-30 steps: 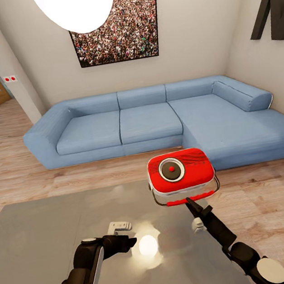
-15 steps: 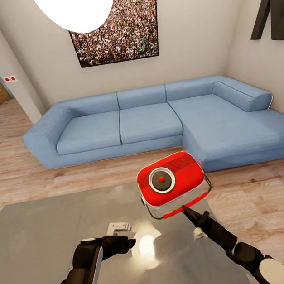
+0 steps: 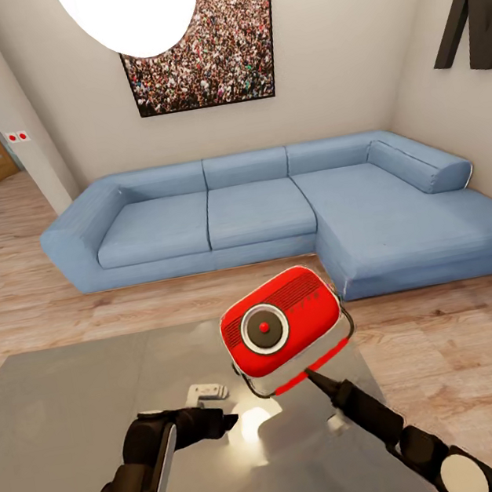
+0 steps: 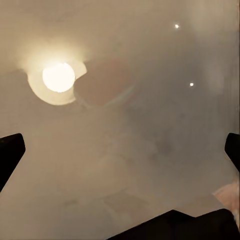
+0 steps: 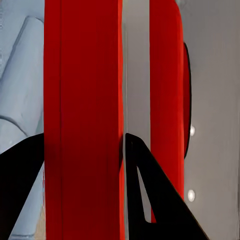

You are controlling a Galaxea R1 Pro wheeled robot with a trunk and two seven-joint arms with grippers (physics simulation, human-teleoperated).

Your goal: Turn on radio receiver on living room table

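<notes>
1. Radio receiver point(image 3: 281, 325): bright red rounded box with a white edge band, lower centre of the head view, raised off the worktop point(image 3: 56, 403) and tilted, its dial point(image 3: 264, 327) facing up toward the camera.
2. Right gripper point(image 3: 313, 377): closed on the red grip of the thin wire handle along the radio's near edge. In the right wrist view my two dark fingers point(image 5: 145, 185) pinch a red bar on both sides.
3. Left gripper point(image 3: 226, 419): low over the worktop, lower left of centre, holding nothing. The fingertips at the wrist frame's edges read wide apart.
4. Handling, my estimate: a light, rigid shell with a smooth surface that could slip. The wire handle is the sound hold for carrying, but the body can swing on it. For pressing the dial, the box would want steadying by its side walls.
5. Change from a second ago: the radio has shifted left and nearer in the frame, from right of centre to centre, and has rolled so its face tips further toward me. The left arm has barely moved.
6. Small pale object point(image 3: 208, 392): part of the left gripper's own wrist hardware.
</notes>
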